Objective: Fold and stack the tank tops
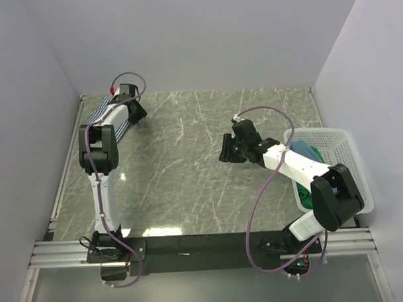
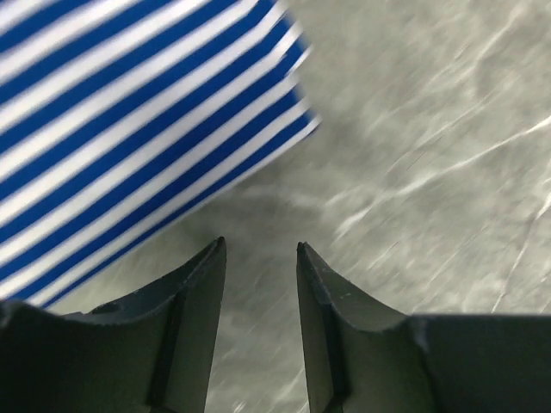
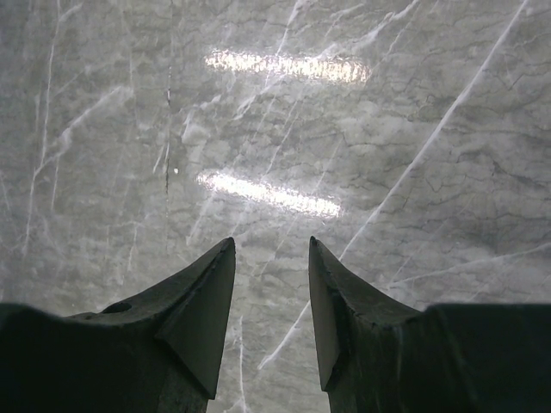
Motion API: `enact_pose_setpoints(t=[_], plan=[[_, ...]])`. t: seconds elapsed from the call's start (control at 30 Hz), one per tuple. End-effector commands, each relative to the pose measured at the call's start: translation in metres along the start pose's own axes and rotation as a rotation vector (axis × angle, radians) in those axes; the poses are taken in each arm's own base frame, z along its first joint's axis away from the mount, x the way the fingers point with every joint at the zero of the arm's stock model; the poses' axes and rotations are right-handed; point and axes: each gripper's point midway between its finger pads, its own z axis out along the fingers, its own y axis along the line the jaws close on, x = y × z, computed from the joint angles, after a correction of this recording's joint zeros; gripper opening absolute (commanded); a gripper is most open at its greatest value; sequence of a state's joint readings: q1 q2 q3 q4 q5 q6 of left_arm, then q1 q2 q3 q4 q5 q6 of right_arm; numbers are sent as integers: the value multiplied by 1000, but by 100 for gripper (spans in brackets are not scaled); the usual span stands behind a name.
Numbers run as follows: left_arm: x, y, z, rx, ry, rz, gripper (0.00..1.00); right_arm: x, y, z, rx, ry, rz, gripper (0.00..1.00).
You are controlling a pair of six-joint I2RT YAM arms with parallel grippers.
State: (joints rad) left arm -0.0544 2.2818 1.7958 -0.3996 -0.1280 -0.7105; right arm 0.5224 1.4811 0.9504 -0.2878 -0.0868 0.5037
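Note:
The navy-and-white striped tank top (image 1: 108, 118) lies at the far left of the table, mostly hidden under my left arm; in the left wrist view its striped edge (image 2: 129, 129) fills the upper left. My left gripper (image 1: 139, 113) (image 2: 261, 251) is open and empty, just beside that edge, over bare marble. The teal-blue top (image 1: 306, 149) and the green top (image 1: 306, 195) sit in the white mesh basket (image 1: 351, 165) at the right. My right gripper (image 1: 226, 150) (image 3: 271, 245) is open and empty over the marble mid-table.
The marble tabletop (image 1: 189, 178) spans the middle. White walls enclose the left, back and right. A metal rail (image 1: 205, 247) with both arm bases runs along the near edge. Purple cables loop off each arm.

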Motion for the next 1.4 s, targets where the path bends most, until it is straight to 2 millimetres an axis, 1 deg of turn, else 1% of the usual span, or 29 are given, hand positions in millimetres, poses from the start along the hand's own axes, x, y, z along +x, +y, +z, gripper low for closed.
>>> enact_pose_setpoints(t=[0.0, 0.17, 0.2, 0.23, 0.3, 0.33, 0.37, 0.4, 0.43, 0.47, 0.5, 0.53, 0.6, 0.7, 0.87, 0.9, 0.93, 0.97, 1.0, 1.07, 1.1, 1.13, 1.17, 1.2, 1.23, 1.27, 1.3, 1.33, 1.37], plan=[[-1, 3, 8, -42, 20, 60, 44, -25, 7, -14, -17, -77, -1, 47], [-23, 16, 16, -114, -48, 26, 45, -25, 1, -12, -6, -74, 9, 47], [-24, 20, 22, -127, -49, 22, 45, -24, -1, -11, -1, -69, 12, 47], [-37, 21, 22, -127, -72, 9, 45, -24, -1, -11, -2, -71, 12, 47], [-46, 26, 30, -122, -83, 8, 45, -23, -2, -10, 2, -66, 9, 47], [-56, 19, 30, -100, -106, 10, 46, -24, -3, -10, 5, -69, 12, 47], [-59, 18, 31, -101, -115, 15, 46, -24, -3, -10, 6, -70, 12, 47], [-69, 33, 38, -119, -121, -2, 46, -23, -4, -9, 8, -67, 12, 47], [-80, 28, 38, -96, -140, -5, 47, -23, -4, -9, 8, -68, 11, 47], [-85, 28, 39, -92, -149, -3, 47, -22, -5, -9, 13, -65, 12, 47], [-87, 35, 45, -101, -146, -12, 47, -23, -5, -8, 13, -66, 13, 47], [-93, 34, 45, -90, -156, -19, 47, -22, -5, -7, 15, -61, 13, 47], [-99, 40, 48, -83, -158, -44, 47, -21, -7, -6, 23, -57, 13, 47], [-106, 41, 47, -44, -169, -61, 48, -23, -7, -5, 29, -58, 13, 47], [-119, 6, 34, 116, -190, -34, 53, -27, -10, -8, 59, -71, 21, 47], [-123, -7, 22, 163, -192, -29, 53, -31, -11, -11, 66, -84, 24, 47], [-124, -11, 16, 184, -191, -29, 54, -34, -15, -13, 87, -98, 33, 47], [-132, -22, 7, 232, -218, -32, 54, -37, -19, -16, 104, -109, 42, 47], [-139, -40, -17, 300, -232, -23, 55, -44, -21, -22, 114, -133, 51, 47], [-140, -52, -37, 338, -241, -18, 57, -55, -37, -32, 172, -170, 85, 47], [-143, -68, -61, 401, -251, -4, 57, -65, -40, -42, 186, -205, 99, 47], [-143, -76, -73, 427, -250, 0, 57, -69, -55, -50, 259, -228, 117, 47], [-141, -84, -84, 445, -247, 0, 57, -82, -69, -65, 302, -278, 152, 47], [-141, -102, -112, 488, -261, 14, 57, -86, -79, -74, 341, -304, 180, 47], [-131, -105, -119, 509, -239, 18, 57, -86, -94, -85, 401, -314, 208, 48], [-121, -118, -133, 540, -229, 26, 57, -93, -108, -103, 459, -370, 233, 50], [-114, -135, -162, 582, -237, 38, 57, -98, -129, -116, 518, -407, 285, 52], [-97, -139, -166, 598, -199, 28, 56, -94, -141, -125, 562, -410, 309, 53], [-92, -148, -190, 638, -202, 30, 56, -94, -153, -139, 603, -442, 338, 56]])
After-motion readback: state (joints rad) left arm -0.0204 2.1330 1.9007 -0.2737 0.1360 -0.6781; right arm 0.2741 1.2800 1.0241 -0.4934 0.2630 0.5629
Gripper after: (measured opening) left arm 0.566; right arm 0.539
